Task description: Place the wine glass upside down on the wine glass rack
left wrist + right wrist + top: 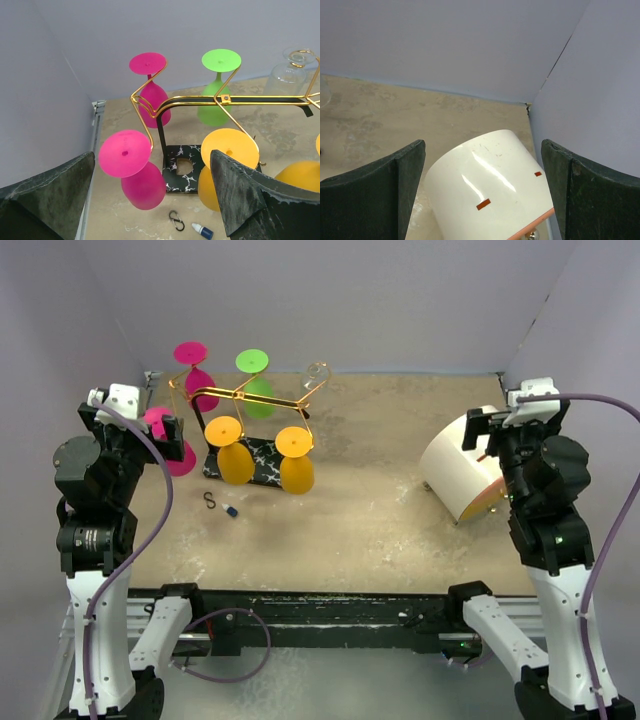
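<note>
The gold wire wine glass rack (pixel 250 400) stands on its black marbled base (pixel 262 462) at the back left. Several glasses hang on it upside down. They are two magenta, one green (pixel 255 380), two orange (pixel 235 450) and a clear one (pixel 317 375). In the left wrist view the near magenta glass (pixel 135 170) hangs foot-up at the end of the rack's (pixel 200 100) front-left arm. My left gripper (pixel 152 156) is open with the glass between and ahead of its fingers, not touching. My right gripper (pixel 482 150) is open and empty at the far right.
A white cylinder (pixel 460 475) with an orange rim lies on its side under the right gripper, also in the right wrist view (pixel 490 190). A small carabiner (pixel 209 501) and a blue dropper bottle (pixel 231 511) lie in front of the base. Grey walls enclose the table.
</note>
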